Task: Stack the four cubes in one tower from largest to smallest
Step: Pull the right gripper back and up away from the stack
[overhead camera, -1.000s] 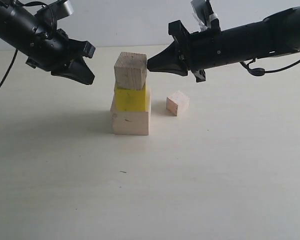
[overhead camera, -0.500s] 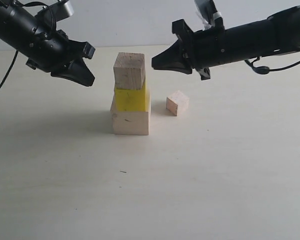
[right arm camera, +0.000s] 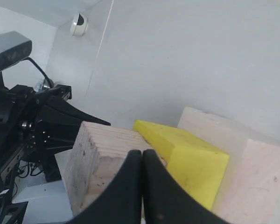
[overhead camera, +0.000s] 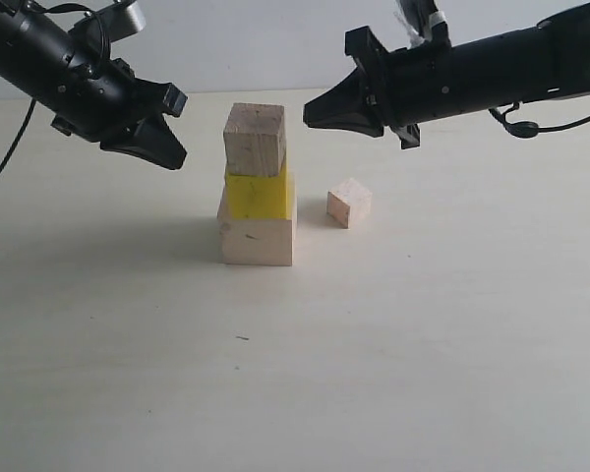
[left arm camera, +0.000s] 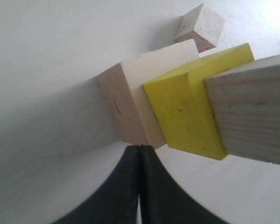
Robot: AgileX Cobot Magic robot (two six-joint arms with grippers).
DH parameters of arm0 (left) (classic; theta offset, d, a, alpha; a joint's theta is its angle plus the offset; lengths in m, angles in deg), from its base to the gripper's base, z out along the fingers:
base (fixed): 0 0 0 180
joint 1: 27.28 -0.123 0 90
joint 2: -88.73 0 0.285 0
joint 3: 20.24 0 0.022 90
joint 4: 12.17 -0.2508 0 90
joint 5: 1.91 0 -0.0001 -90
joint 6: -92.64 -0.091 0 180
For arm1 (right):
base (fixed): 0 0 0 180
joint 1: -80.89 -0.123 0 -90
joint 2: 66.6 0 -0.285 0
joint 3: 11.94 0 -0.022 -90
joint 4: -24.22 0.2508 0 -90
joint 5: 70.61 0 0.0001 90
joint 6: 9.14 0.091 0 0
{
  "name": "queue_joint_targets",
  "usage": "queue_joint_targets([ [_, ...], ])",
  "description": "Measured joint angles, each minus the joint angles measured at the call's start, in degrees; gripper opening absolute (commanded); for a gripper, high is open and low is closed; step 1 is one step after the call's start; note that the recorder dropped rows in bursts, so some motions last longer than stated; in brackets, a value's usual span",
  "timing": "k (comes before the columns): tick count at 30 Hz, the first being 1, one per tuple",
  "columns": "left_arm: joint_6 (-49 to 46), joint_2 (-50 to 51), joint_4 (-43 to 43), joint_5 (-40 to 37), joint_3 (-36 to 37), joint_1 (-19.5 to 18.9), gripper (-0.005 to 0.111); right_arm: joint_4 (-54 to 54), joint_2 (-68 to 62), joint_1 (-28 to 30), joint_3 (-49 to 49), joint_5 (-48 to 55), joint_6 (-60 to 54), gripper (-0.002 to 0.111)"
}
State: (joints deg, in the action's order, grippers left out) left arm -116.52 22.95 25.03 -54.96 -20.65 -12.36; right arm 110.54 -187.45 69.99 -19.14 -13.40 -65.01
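Observation:
A column stands mid-table: the large wooden cube [overhead camera: 257,241] at the base, the yellow cube [overhead camera: 259,195] on it, the medium wooden cube [overhead camera: 255,139] on top. The small wooden cube [overhead camera: 349,203] lies on the table to the column's right. My left gripper [overhead camera: 178,155] hovers shut and empty left of the column. My right gripper [overhead camera: 309,120] hangs shut and empty up and to the right of the top cube, apart from it. The left wrist view shows the large cube [left arm camera: 126,100], yellow cube [left arm camera: 189,109], medium cube [left arm camera: 252,112], small cube [left arm camera: 200,25] beyond my shut left gripper [left arm camera: 139,147]. The right wrist view shows the medium cube [right arm camera: 100,158] and yellow cube [right arm camera: 186,161] past my shut right gripper [right arm camera: 142,153].
The pale table [overhead camera: 295,374] stretches wide in front of the column. Both black arms reach in from the upper left and upper right. A white wall stands behind the table.
My right gripper has pulled up and to the right, away from the medium cube's side. The left arm and the cubes have stayed put.

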Motion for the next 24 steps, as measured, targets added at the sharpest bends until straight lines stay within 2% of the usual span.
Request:
queue_joint_targets([
  [24, -0.1, 0.0, 0.0, -0.1, 0.0, 0.0, 0.000, 1.0, -0.7, -1.7, 0.0, 0.6, -0.2, 0.000],
])
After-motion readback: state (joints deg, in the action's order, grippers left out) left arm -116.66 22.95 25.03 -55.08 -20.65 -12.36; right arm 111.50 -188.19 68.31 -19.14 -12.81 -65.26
